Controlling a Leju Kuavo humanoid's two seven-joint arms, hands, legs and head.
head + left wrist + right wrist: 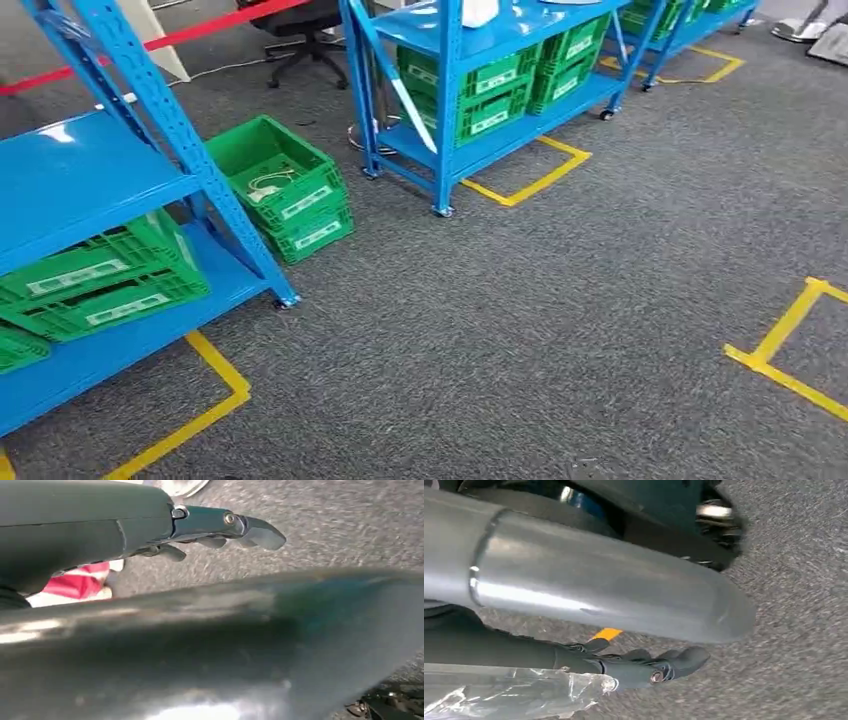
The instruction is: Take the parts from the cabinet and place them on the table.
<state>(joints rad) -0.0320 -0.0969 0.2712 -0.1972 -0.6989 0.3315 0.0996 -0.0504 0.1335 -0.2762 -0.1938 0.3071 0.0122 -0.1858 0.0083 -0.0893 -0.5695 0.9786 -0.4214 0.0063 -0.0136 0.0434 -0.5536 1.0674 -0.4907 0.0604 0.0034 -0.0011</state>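
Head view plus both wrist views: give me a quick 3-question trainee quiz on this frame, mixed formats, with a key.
1. True or false: the green crates stacked on the grey carpet beside the near blue rack are empty.
2. Multiple choice: what marks the parking spots on the carpet? A) red cones B) yellow tape C) white chalk.
3. Fill in: in the right wrist view, the right hand has crinkled clear ______ lying along it.

Key
1. False: the top crate holds small pale items, too small to identify.
2. B.
3. Plastic. The left hand hangs over the carpet, holding nothing.
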